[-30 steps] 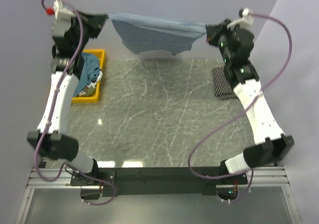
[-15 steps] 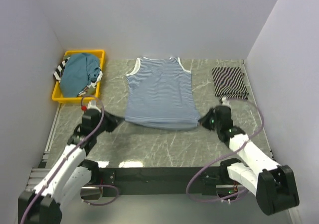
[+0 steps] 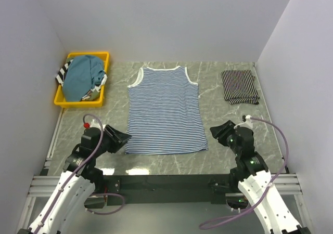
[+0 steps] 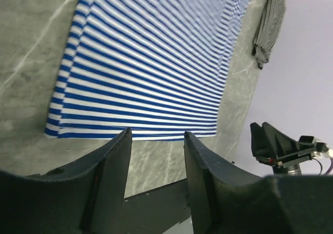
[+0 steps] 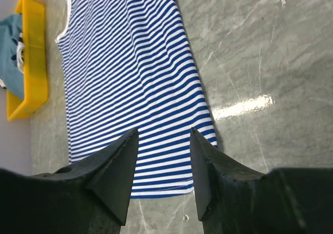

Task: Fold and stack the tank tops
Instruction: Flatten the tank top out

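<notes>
Top external view: the blue-and-white striped tank top (image 3: 165, 112) lies flat mid-bench, hem toward the near edge. My left hand (image 3: 119, 139) and right hand (image 3: 220, 132) flank its hem corners (both with fingers apart, holding nothing). The folded black striped top (image 3: 239, 86) lies by the far right corner.
</notes>
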You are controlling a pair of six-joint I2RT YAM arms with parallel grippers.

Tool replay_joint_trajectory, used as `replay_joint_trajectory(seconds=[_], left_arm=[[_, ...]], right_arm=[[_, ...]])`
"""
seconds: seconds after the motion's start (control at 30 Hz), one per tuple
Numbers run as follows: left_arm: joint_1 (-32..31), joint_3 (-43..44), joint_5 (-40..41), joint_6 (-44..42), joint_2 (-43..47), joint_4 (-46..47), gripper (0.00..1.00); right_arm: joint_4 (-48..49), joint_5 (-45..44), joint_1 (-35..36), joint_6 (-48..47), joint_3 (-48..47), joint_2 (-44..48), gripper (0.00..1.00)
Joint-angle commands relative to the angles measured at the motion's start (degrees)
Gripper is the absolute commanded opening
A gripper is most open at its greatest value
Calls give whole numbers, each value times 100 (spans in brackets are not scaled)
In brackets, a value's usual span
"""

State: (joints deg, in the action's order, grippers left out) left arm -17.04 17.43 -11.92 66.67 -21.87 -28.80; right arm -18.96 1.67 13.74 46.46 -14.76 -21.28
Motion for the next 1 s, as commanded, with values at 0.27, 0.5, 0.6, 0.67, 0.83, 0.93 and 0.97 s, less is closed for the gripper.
replay_joint_trajectory(seconds=[0.27,0.5,0.6,0.67,0.83,0.93,0.97], left_arm=[[69,2342,1175,-1234,-3079,830,44],[719,4126,831,-2167,-5888,1351,36],[956,5091,999,-2456,-6855,1140,38],[1027,5506,1174,-2632,-7573,851,43],[1132,6474,834,-3169,-8552,814,49],[1247,6641,482,-3275,-8816,928,50],[1282,6694,359,-3292,-8895,963,50]], right_arm=[[436,-1509,2737,170,-1229,-2176,46],[508,-2390,4970,83,-3539,-5608,38],[297,-2409,5472,-84,-5066,-6893,34],[253,-2268,5665,-163,-5579,-7406,31],[174,-1952,5947,-295,-6887,-8663,32],[-194,-1960,6193,-348,-7680,-9323,36],[-413,-2004,6237,-348,-7847,-9472,36]])
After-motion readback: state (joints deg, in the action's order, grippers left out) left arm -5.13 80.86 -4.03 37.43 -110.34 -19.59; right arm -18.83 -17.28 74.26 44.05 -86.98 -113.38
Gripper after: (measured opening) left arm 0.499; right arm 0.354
